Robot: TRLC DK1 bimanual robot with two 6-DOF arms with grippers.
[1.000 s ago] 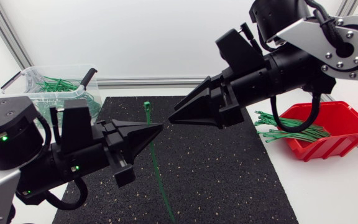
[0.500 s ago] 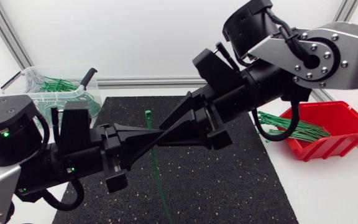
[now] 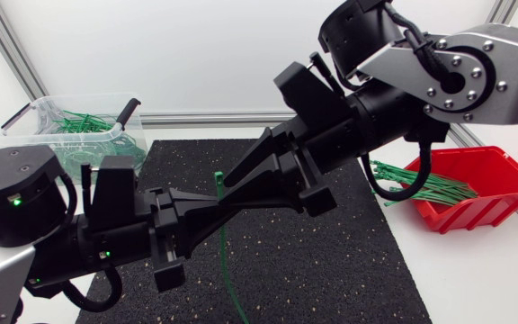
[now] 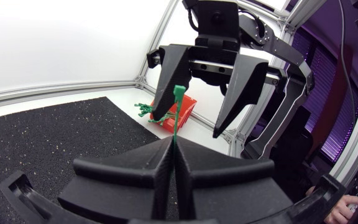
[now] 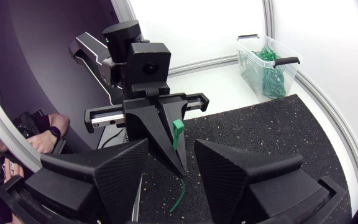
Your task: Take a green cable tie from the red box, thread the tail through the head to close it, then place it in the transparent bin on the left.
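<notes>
Pinching the green cable tie upright just below its head, the left gripper is clamped shut while the right gripper gapes around that head: threading seems in hand, and next it must close squarely there.

grn tie upright in L end effector | red box, bin part-full

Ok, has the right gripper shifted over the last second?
Yes. In the head view the right gripper has moved away from the red box, toward the cable tie held in the left gripper.
</notes>
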